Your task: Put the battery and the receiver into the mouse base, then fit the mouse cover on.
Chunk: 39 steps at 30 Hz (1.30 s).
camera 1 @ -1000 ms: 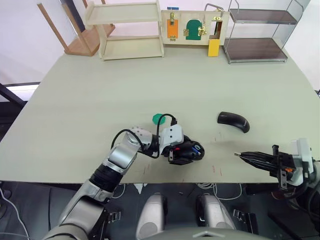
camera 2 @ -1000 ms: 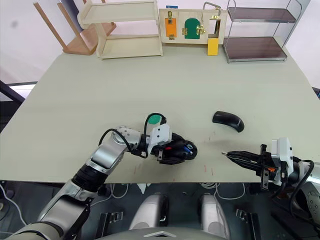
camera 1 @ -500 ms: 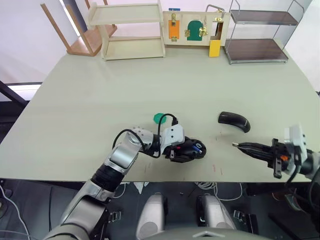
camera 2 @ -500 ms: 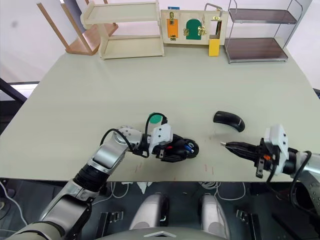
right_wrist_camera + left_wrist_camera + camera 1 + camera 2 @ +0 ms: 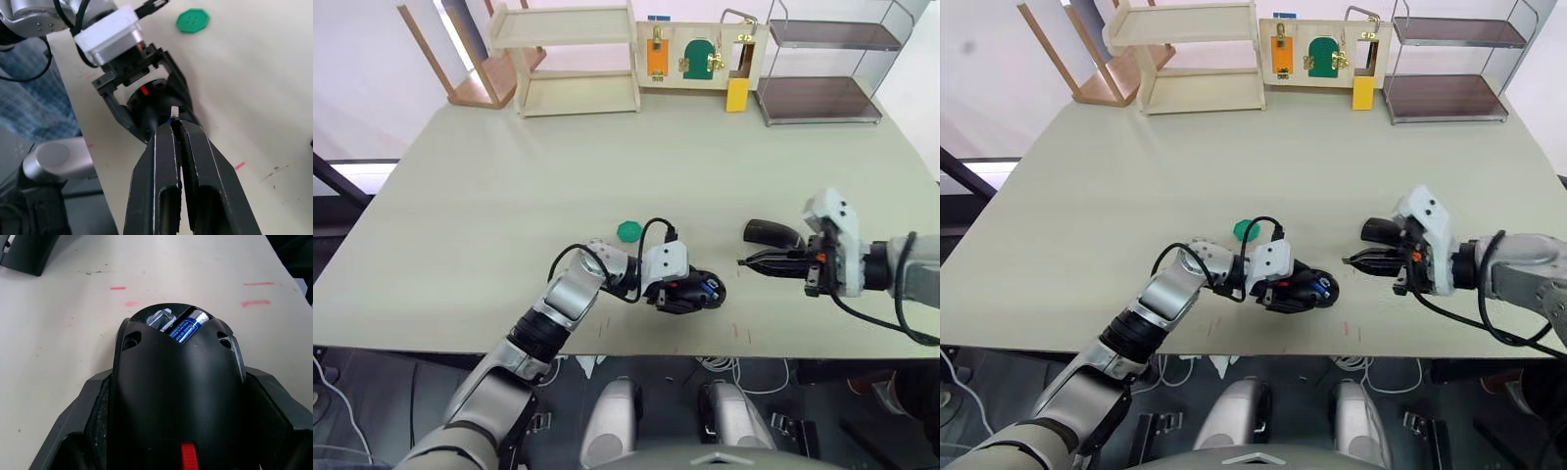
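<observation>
**Receiver pinched, base held**

I see the left pincer (image 5: 690, 294) clamped around the mouse base (image 5: 178, 396) on the table (image 5: 509, 196); the battery (image 5: 187, 326) already sits in its bay. The right pincer (image 5: 174, 120) is closed on the receiver (image 5: 174, 111), hovering just beside the base. The mouse cover (image 5: 771, 233) lies behind the right pincer, the green disc (image 5: 628, 230) beyond the left.

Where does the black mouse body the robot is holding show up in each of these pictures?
Left eye view: the mouse base sits near the table's front edge, clamped by the left gripper.
Right eye view: same spot, at.
Left wrist view: it spreads across the lower middle, with the battery inside.
Right wrist view: beyond the right gripper, at.
Shared landmark: the green disc, also.
</observation>
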### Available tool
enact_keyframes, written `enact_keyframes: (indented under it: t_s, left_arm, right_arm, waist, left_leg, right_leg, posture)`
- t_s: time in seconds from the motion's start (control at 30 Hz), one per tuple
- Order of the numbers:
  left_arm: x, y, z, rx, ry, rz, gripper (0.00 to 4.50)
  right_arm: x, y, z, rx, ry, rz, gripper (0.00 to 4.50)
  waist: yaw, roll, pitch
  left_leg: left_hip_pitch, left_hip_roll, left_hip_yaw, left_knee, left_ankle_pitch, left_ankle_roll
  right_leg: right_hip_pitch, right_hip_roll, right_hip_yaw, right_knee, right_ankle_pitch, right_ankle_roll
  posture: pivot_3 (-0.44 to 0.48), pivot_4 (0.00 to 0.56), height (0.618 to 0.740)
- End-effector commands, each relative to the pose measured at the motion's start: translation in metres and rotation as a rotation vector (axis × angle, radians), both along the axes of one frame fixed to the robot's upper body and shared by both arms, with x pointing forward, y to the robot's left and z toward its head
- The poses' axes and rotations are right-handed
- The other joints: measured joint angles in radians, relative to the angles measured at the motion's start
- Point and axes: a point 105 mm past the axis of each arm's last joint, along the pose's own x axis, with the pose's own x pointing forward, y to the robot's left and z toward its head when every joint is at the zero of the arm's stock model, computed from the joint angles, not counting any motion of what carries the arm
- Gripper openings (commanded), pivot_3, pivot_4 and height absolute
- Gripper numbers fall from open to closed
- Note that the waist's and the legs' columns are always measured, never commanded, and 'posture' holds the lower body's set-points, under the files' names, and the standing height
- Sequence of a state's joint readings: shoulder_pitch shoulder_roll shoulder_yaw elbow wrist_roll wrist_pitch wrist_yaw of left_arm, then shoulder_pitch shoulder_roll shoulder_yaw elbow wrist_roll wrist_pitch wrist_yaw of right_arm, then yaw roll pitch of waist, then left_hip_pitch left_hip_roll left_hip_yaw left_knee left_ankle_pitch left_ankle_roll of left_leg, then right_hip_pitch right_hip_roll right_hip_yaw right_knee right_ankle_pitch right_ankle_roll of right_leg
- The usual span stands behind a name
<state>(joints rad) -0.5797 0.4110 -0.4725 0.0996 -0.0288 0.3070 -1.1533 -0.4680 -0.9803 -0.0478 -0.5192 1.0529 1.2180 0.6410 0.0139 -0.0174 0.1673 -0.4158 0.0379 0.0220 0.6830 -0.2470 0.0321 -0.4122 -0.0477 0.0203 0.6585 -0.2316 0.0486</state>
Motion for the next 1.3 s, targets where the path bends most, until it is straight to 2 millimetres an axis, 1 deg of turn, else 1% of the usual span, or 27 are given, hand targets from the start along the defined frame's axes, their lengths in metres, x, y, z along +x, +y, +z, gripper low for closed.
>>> enact_keyframes:
  t_s: [0.03,0.1,0.2,0.3,0.47,0.77,0.97,1.3]
  left_arm:
    - [0.003,-0.005,0.002,0.003,-0.008,0.006,3.01]
    - [0.002,-0.005,0.002,0.012,-0.008,0.0,3.01]
    - [0.004,-0.006,0.001,0.025,-0.006,0.009,3.01]
    - [0.005,-0.006,0.0,0.036,0.001,0.013,3.01]
    - [0.006,-0.006,0.0,0.048,0.004,0.022,3.01]
    - [0.006,-0.005,-0.004,0.089,0.018,0.018,3.01]
    - [0.004,-0.005,-0.005,0.109,0.035,0.013,3.01]
    - [0.003,-0.005,-0.007,0.121,0.045,0.019,3.01]
  right_arm:
    - [0.009,0.003,0.001,-0.107,0.032,-0.024,0.0]
    - [0.013,0.008,-0.001,-0.153,0.081,-0.027,0.0]
    - [0.024,0.012,-0.008,-0.244,0.188,-0.07,0.0]
    - [0.03,0.017,-0.011,-0.283,0.234,-0.07,0.0]
    - [0.032,0.026,-0.018,-0.341,0.329,-0.052,0.0]
    - [0.042,0.036,-0.023,-0.403,0.379,-0.091,0.0]
    - [0.043,0.041,-0.026,-0.434,0.387,-0.095,0.0]
    - [0.045,0.042,-0.031,-0.469,0.403,-0.111,0.0]
  waist:
    - [0.0,0.0,0.0]
    - [-0.001,0.0,0.0]
    - [-0.002,0.0,0.0]
    - [0.001,0.0,0.0]
    - [-0.001,0.0,0.0]
    - [-0.003,0.0,0.0]
    - [-0.003,0.0,0.0]
    - [-0.003,0.0,0.0]
  left_leg:
    - [0.0,0.0,0.0,0.0,0.0,0.0]
    - [0.0,0.0,0.0,0.0,0.0,0.0]
    - [0.0,0.0,0.0,0.0,0.0,0.0]
    - [-0.001,0.0,0.0,0.0,0.0,0.0]
    - [-0.002,0.0,-0.001,-0.001,0.0,0.0]
    - [-0.002,0.0,-0.001,-0.001,0.0,0.0]
    - [-0.002,0.0,-0.001,-0.001,0.0,0.0]
    - [-0.002,0.001,-0.002,-0.001,0.0,0.0]
  right_leg:
    - [0.0,0.0,0.0,0.0,0.0,0.0]
    - [-0.001,0.0,0.0,0.0,0.0,0.0]
    - [-0.001,0.0,0.0,0.0,0.0,0.0]
    - [-0.001,-0.001,0.0,0.0,0.0,0.0]
    - [-0.002,-0.001,0.0,0.0,0.0,0.0]
    - [-0.002,-0.001,0.0,0.0,0.0,0.0]
    - [-0.002,-0.001,-0.001,0.0,0.0,0.0]
    - [-0.002,-0.001,-0.001,0.0,0.0,0.0]
  posture:
    - [0.0,0.15,0.74]
    - [0.0,0.15,0.74]
    - [0.0,0.15,0.74]
    - [0.0,0.15,0.74]
    - [0.0,0.15,0.74]
    - [0.0,0.15,0.74]
    - [0.0,0.15,0.74]
    - [0.0,0.15,0.74]
